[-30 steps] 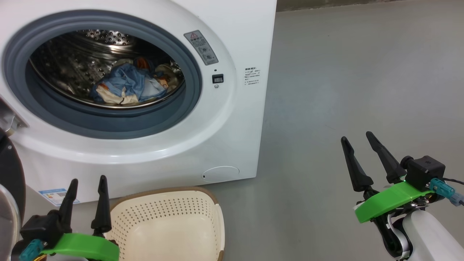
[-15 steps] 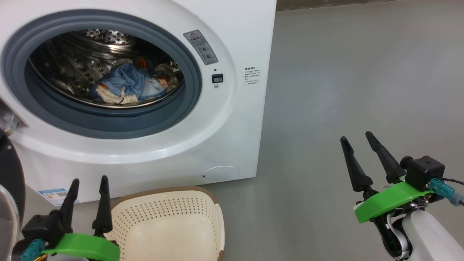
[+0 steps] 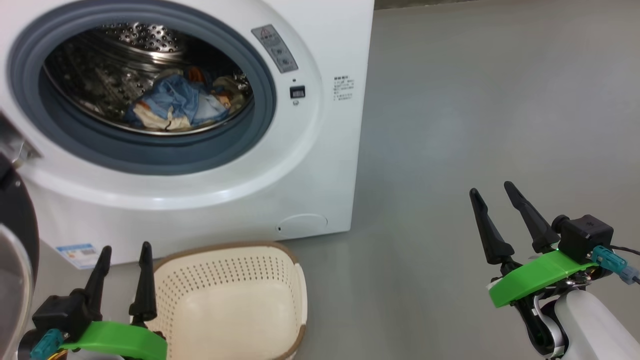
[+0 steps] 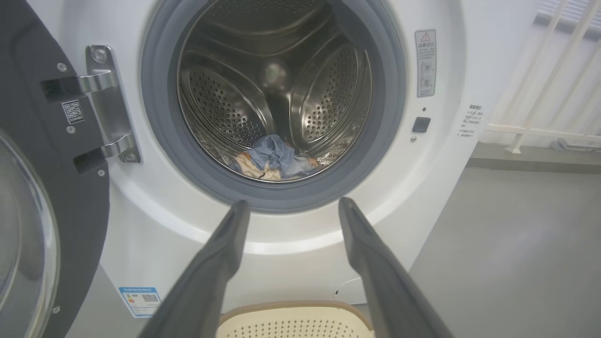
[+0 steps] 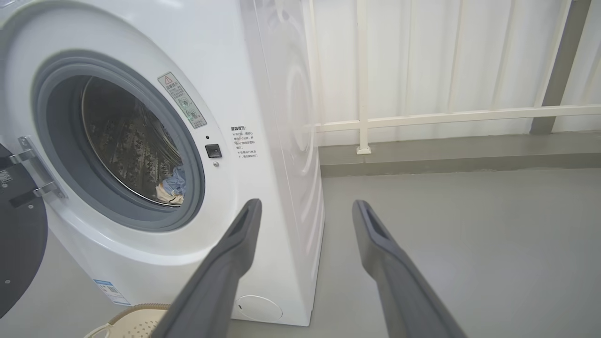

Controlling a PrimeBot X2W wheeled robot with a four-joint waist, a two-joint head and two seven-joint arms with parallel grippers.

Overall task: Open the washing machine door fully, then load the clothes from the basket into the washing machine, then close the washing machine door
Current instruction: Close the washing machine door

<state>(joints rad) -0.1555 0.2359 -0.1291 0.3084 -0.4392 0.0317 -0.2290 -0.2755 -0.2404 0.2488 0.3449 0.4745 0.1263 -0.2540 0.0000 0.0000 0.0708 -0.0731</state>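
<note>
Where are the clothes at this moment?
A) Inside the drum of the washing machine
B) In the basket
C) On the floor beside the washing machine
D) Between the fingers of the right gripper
A: the clothes lie low inside the open washing machine, and the basket in front of it shows a bare bottom.

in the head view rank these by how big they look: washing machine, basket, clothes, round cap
1. washing machine
2. basket, though nearness to the camera flatters it
3. clothes, farther from the camera
4. round cap
</note>
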